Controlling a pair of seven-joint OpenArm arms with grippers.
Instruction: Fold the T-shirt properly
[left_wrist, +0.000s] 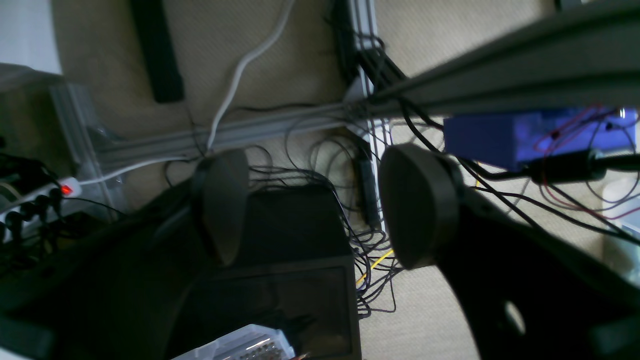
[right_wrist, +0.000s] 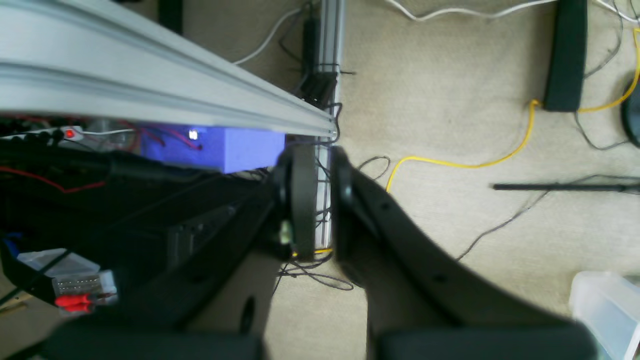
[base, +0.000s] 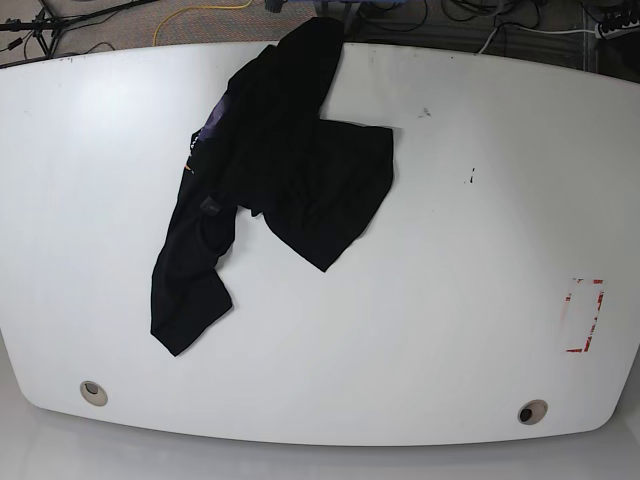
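The black T-shirt (base: 300, 170) lies crumpled on the white table (base: 470, 300), left of centre in the base view. One part hangs over the far edge and a purple inner patch (base: 215, 120) shows at its left. Neither arm shows in the base view. My left gripper (left_wrist: 320, 205) is open and empty, hanging over the floor and cables. My right gripper (right_wrist: 324, 200) is empty over the carpet, its jaws nearly together with only a narrow gap. The shirt shows in neither wrist view.
A red-marked rectangle (base: 583, 315) is on the table's right side. Two round holes (base: 93, 392) (base: 532, 411) sit near the front edge. Aluminium frame rails (right_wrist: 150, 95), a blue box (left_wrist: 500, 142) and tangled cables (left_wrist: 320, 165) lie below the grippers.
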